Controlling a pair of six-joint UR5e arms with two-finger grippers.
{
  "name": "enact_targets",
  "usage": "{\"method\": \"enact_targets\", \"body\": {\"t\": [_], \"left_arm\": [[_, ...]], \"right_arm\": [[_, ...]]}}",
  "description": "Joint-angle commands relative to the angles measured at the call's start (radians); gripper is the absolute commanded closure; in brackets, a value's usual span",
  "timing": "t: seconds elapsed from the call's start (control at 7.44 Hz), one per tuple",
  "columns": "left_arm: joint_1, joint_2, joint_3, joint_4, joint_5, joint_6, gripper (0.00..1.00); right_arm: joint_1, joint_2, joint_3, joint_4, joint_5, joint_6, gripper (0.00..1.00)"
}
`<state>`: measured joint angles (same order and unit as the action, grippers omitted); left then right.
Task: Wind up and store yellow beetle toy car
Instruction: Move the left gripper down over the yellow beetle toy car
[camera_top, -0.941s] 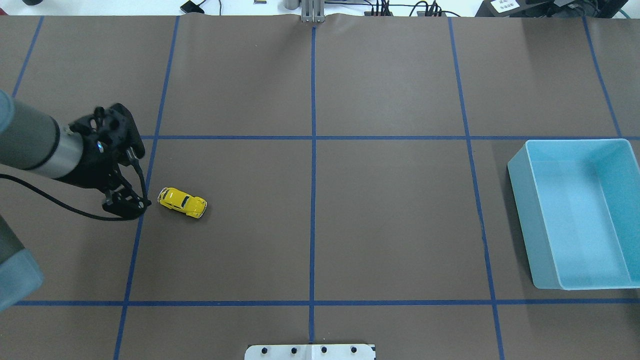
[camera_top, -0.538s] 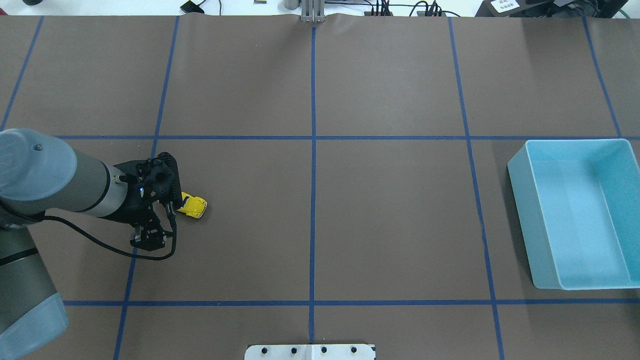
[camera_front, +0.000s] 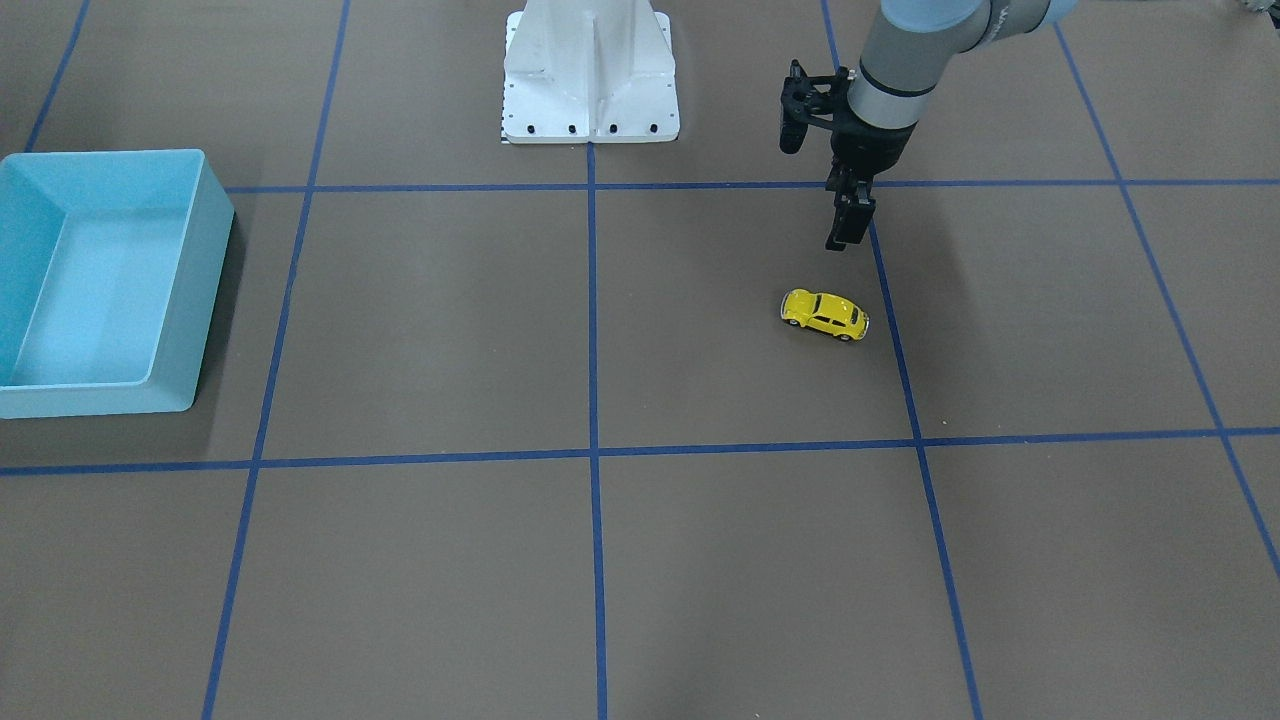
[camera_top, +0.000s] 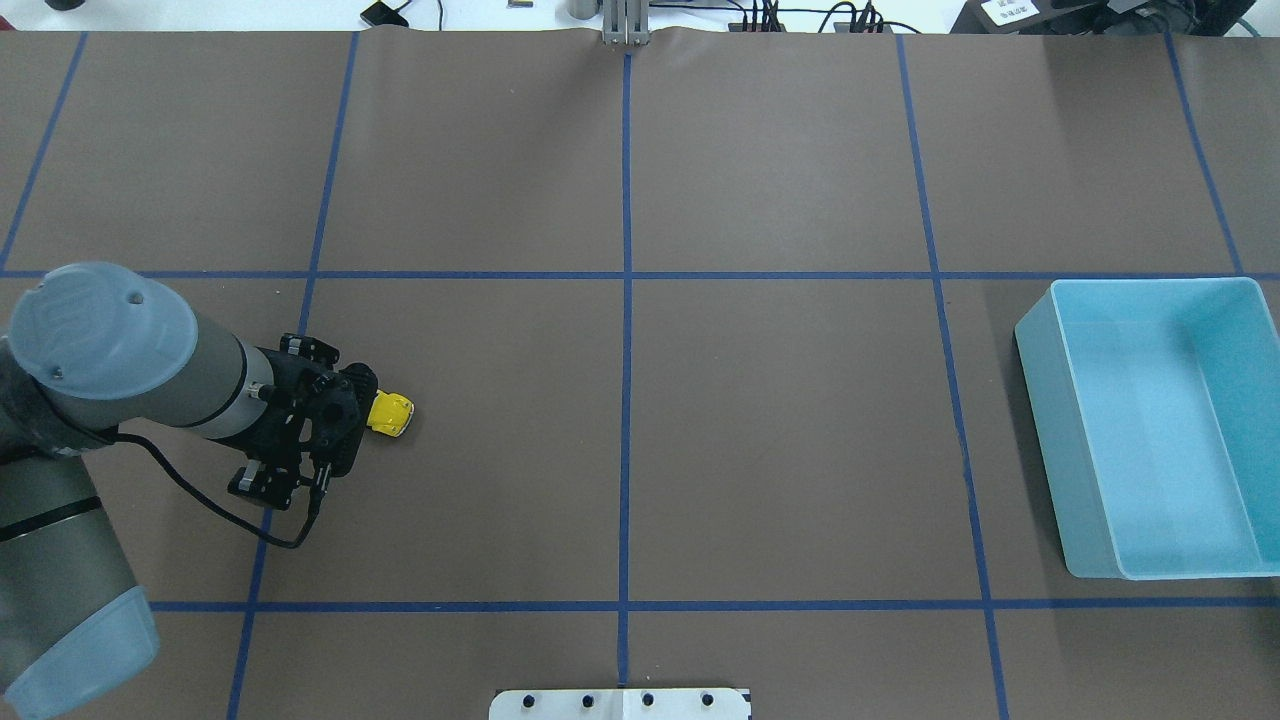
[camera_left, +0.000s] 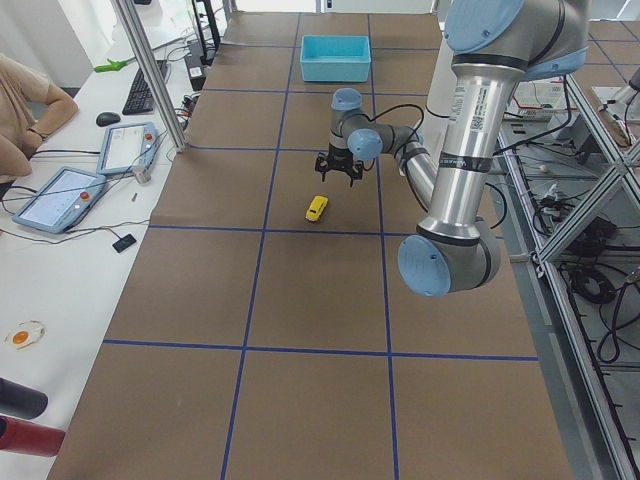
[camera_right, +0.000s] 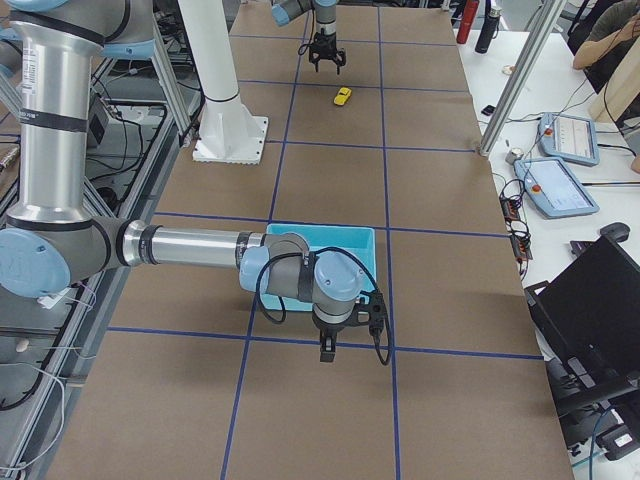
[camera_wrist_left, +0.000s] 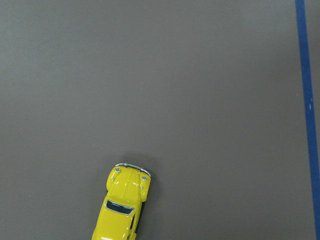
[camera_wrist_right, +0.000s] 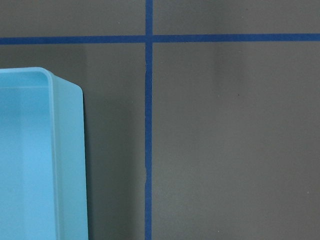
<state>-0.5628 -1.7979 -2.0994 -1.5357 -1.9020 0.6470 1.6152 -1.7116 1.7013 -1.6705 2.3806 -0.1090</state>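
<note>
Yellow beetle toy car (camera_front: 824, 314) sits on its wheels on the brown table (camera_front: 700, 560). From the front we see it just beside a blue tape line (camera_front: 893, 330), well apart from the light blue bin (camera_front: 212, 290) across the table. The left gripper (camera_front: 837, 243) hangs pointing down, a little toward the robot's base from the car and clear of it; here, its fingers show apart. Overhead now, and the left gripper's black body covers most of the car (camera_top: 390, 413), with just one yellow end peeking out. Looking along the table from the robot's left, we catch the fingers spread apart above the car (camera_left: 317, 207), holding nothing. From the other end, the right gripper (camera_right: 327, 352) hovers beside the bin's near wall, and we cannot tell whether its jaws are apart or together. On the left wrist camera, the car (camera_wrist_left: 122, 205) sits at the bottom edge, silver bumper uppermost. On the right wrist camera, we get a bin corner (camera_wrist_right: 35, 150) and crossing tape.
</note>
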Motion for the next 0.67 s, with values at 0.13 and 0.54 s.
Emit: {"method": "enact_targets", "body": {"t": [0.13, 0.54], "left_arm": [[0.021, -0.130, 0.140, 0.081, 0.041, 0.079, 0.01], [0.046, -0.190, 0.219, 0.129, 0.197, 0.181, 0.01]], "right_arm": [[0.000, 0.003, 0.000, 0.000, -0.001, 0.000, 0.00], [0.000, 0.006, 0.000, 0.000, -0.001, 0.000, 0.00]]}}
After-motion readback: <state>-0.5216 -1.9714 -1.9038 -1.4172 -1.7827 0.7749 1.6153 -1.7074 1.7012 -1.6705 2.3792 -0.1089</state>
